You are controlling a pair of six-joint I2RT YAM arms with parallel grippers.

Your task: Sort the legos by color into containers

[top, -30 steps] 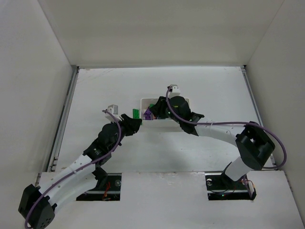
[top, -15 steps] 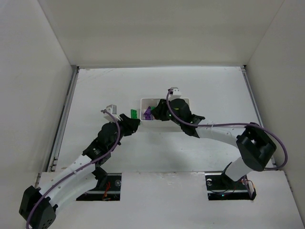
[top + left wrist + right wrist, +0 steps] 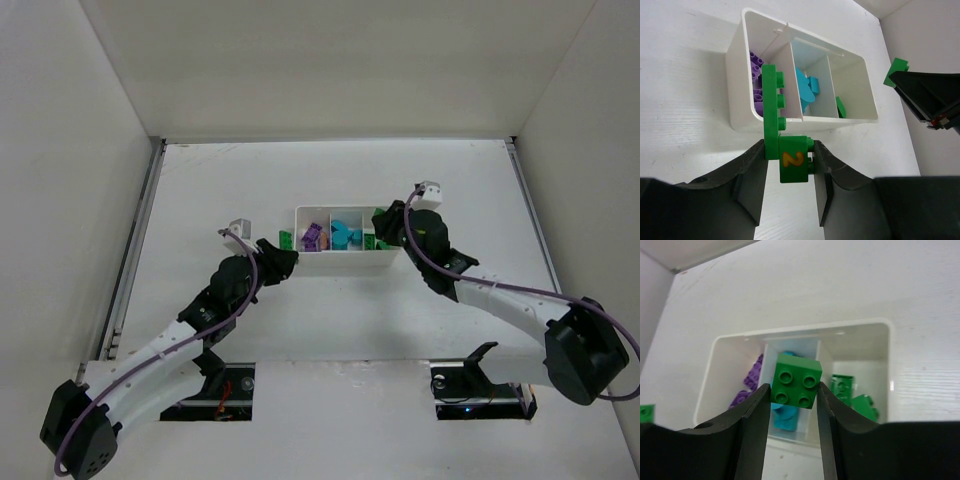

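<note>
The white three-compartment tray (image 3: 347, 263) holds purple bricks (image 3: 312, 236) in its left compartment, cyan ones (image 3: 345, 235) in the middle and green ones (image 3: 852, 396) on the right. My left gripper (image 3: 788, 161) is shut on a green stack (image 3: 794, 159): a brick marked "2" joined to a long green piece. It holds the stack just left of the tray (image 3: 737, 70). My right gripper (image 3: 794, 390) is shut on a green square brick (image 3: 796, 381), held above the green compartment.
White walls enclose the table on the left, right and back. The right gripper (image 3: 927, 97) with its green brick (image 3: 896, 72) shows in the left wrist view beyond the tray's right end. Both arm bases sit at the near edge.
My right gripper has moved right, from over the tray's left end to its right end, with the green brick in it. The left gripper has barely moved.
</note>
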